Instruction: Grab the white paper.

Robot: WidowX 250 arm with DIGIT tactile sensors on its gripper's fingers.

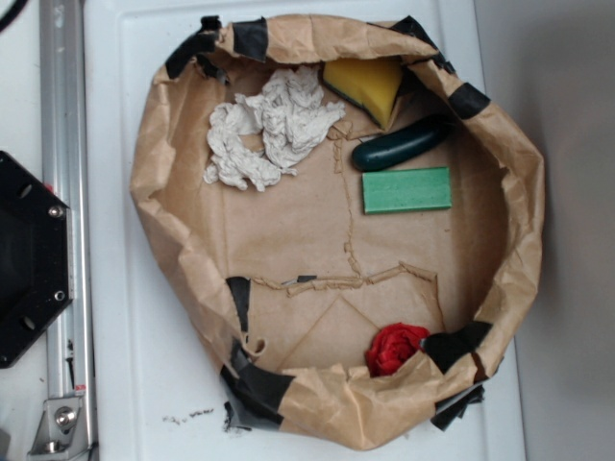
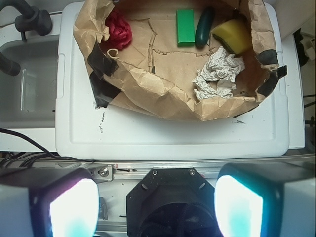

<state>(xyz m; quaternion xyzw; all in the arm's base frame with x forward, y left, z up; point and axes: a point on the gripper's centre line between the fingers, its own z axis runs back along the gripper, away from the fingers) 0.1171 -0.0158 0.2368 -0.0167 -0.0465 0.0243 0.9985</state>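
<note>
The white paper (image 1: 269, 130) is a wrinkly off-white wad lying in the upper left part of the brown paper nest (image 1: 173, 230). It also shows in the wrist view (image 2: 217, 74), near the nest's right side. My gripper (image 2: 155, 207) is open and empty, its two glowing pads (image 2: 74, 207) wide apart at the bottom of the wrist view. It hangs above the robot's black base (image 2: 173, 197), well short of the nest and far from the white paper. The gripper is out of the exterior view.
In the nest lie a green rectangular block (image 1: 405, 189), a dark green cucumber-like piece (image 1: 399, 144), a yellow wedge (image 1: 365, 86) and a small red wad (image 1: 394, 346). The nest, patched with black tape, sits on a white board (image 1: 125, 384). A metal rail (image 1: 62, 192) runs along it.
</note>
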